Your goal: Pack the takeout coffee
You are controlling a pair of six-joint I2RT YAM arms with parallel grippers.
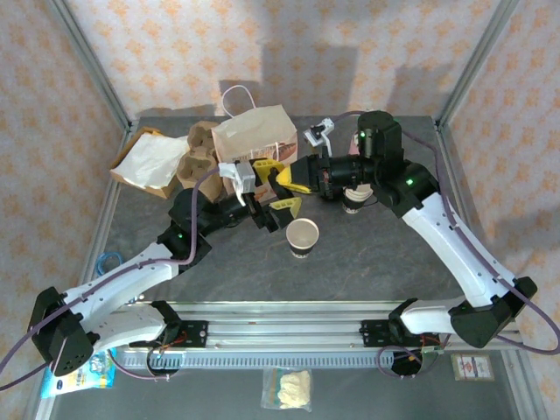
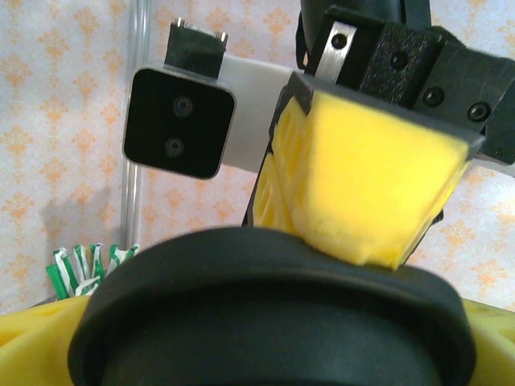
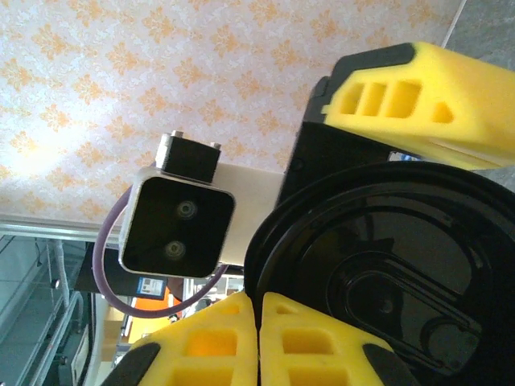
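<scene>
Both of my grippers were close together at the middle of the overhead frame, above the grey table (image 1: 376, 262). My left gripper (image 1: 280, 185) was wide open at the black lid (image 3: 386, 273), with one yellow finger (image 3: 402, 96) at the upper right of the right wrist frame. My right gripper (image 3: 259, 326) had its pads pressed together, tips at the lid's rim; whether they pinched it I could not tell. The takeout cup (image 1: 303, 238), white with a dark lower band, stood upright and lidless just below centre. A brown paper bag (image 1: 254, 136) sat above centre.
</scene>
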